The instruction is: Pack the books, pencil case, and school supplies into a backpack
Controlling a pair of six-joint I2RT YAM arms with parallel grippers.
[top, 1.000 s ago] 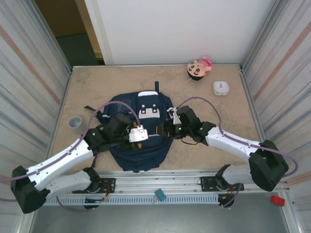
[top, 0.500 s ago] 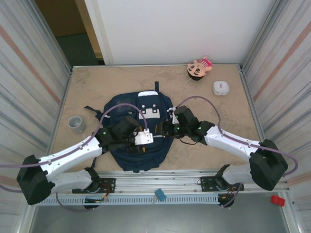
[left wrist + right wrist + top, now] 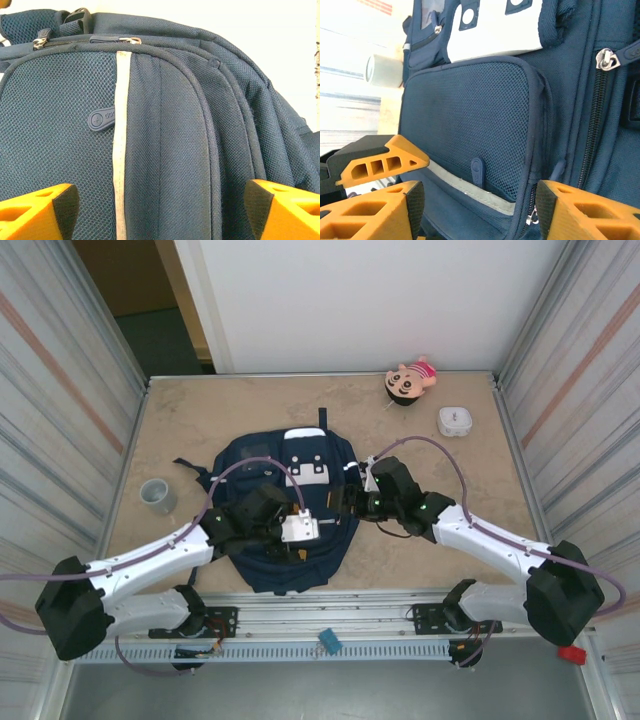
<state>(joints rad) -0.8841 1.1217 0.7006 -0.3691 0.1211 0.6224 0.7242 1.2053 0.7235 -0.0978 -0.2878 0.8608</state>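
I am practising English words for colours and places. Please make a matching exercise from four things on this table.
Things: 1 backpack, 2 cup, 3 doll, 4 small box.
Descriptions: a grey, at the left; b white, at the right; c navy, in the middle; d pink clothes, farthest back.
Pairs: 1-c, 2-a, 3-d, 4-b.

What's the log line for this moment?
left gripper: open, above backpack front | right gripper: open, at mesh pocket | backpack: flat on table | cup: left of backpack
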